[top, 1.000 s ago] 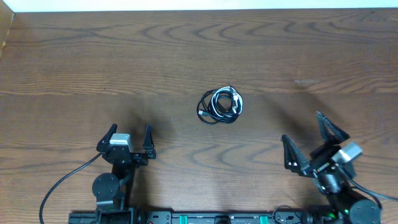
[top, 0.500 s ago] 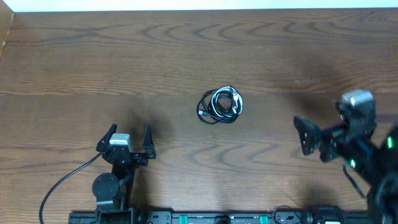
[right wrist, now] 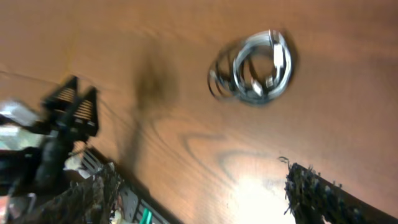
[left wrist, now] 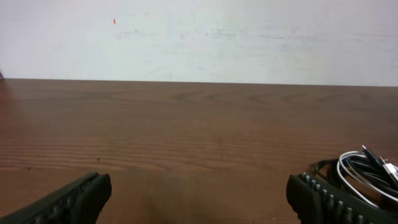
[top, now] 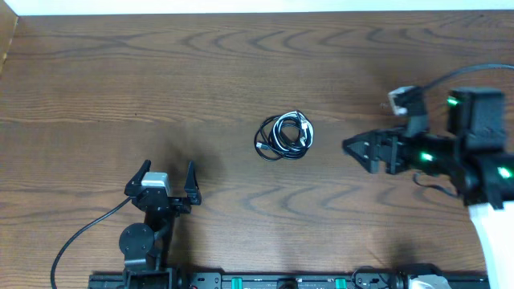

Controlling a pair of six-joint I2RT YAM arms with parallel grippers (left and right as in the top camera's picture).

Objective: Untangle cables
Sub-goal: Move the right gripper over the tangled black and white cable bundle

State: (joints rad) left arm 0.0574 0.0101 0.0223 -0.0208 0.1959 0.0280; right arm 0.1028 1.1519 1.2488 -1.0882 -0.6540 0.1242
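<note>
Nearest, at the lower left of the overhead view, the left gripper [top: 168, 170] sits above the table [top: 241, 64]. Its fingers [left wrist: 68, 200] are spread wide and hold nothing; in its wrist view they occupy the two bottom corners of the frame. Higher, at the right centre of the overhead view, the right gripper [top: 361, 152] points left. Its fingers [right wrist: 314, 193] also stand well apart and empty in its own wrist view, which is blurred.

Beyond both, just right of centre in the overhead frame, lie the cables [top: 284, 135]: a small, loose coil of thin black and pale strands, flat on the wood. The coil is apart from either gripper, and nearer the right one. It also shows at the lower right edge of the left wrist view and at the upper right of the right wrist view. Some crossings and plug ends can be made out.

By judgement, the bundle is light, limp and easily deformed. It is likely to slide on the smooth wood and to lift as one clump if pinched at its middle. A better hold would be a single outer loop or a free end at the rim. The other gripper could then pin the remainder while strands are drawn apart gently, since a hard pull may tighten the knot.
</note>
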